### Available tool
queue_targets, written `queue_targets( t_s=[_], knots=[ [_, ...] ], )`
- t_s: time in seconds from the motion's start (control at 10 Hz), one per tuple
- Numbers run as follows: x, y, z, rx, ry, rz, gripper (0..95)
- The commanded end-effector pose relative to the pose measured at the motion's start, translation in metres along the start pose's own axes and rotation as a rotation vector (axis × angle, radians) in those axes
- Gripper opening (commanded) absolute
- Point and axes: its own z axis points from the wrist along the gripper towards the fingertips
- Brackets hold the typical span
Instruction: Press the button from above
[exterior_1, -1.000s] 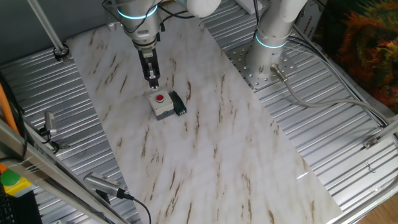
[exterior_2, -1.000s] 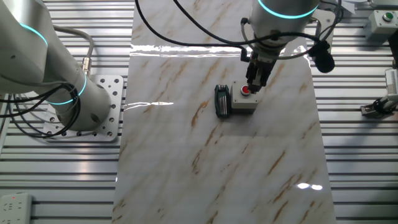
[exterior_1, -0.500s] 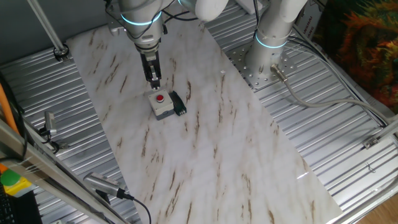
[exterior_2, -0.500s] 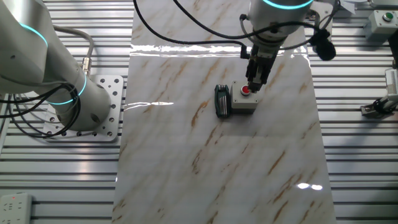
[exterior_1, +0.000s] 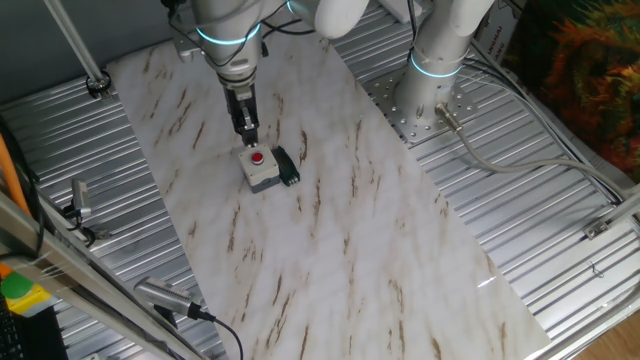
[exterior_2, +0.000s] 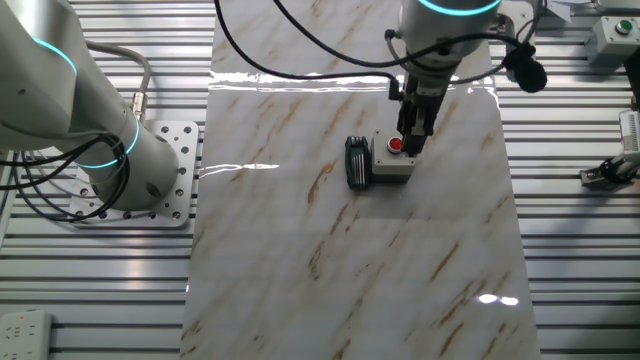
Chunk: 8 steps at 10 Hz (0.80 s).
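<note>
The button is a small red round cap on a light-grey square box, with a dark green folding hex-key set at its side, on the marble board. My gripper hangs upright with its tips just above and behind the red cap. The fingers appear as one narrow dark bar with no gap between them. In the other fixed view the gripper stands over the right edge of the button, beside the box and the hex-key set.
The marble board lies on a ribbed metal table. A second arm's base stands on a bolted plate at the back right; it also shows in the other fixed view. Cables and clamps lie along the left edge.
The arm's wrist has shifted slightly and the fingertips have crept a little closer to the red cap. The button and its box have not moved.
</note>
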Motion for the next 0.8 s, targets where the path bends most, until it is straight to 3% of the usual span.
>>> queue_targets(
  t_s=[0.1,0.4,0.8],
  knots=[
    [-0.003,-0.001,0.005,-0.001,-0.001,0.000,57.0],
    [-0.004,-0.004,0.015,0.001,-0.001,-0.014,57.0],
    [0.004,-0.013,0.039,0.001,-0.021,-0.058,57.0]
  ],
)
